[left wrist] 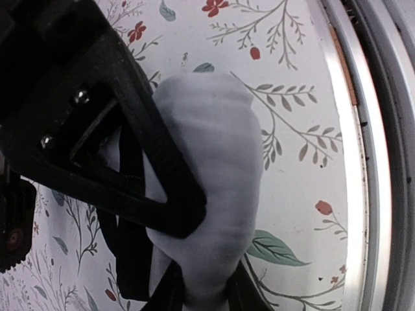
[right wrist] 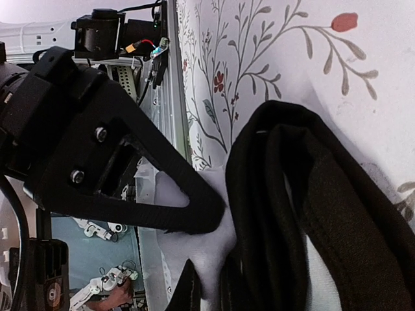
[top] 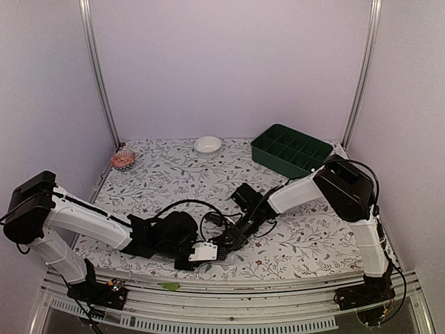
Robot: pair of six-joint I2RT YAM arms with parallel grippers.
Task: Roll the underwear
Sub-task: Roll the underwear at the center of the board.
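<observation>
1 underwear (top: 204,253) lay at the worktop's (top: 299,243) near edge, white part bunched into a rough roll, black waistband loose, left jaws and right jaws each clamped on it; rolling seemed half done.

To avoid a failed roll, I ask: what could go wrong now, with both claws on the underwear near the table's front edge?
1. The underwear lies close to the table's near edge; a push could slide it off.
2. The left claw and right claw grip the same small bundle very near each other; they might collide or pull the roll open.
3. The black waistband stands in a loose loop and may snag a finger.
</observation>
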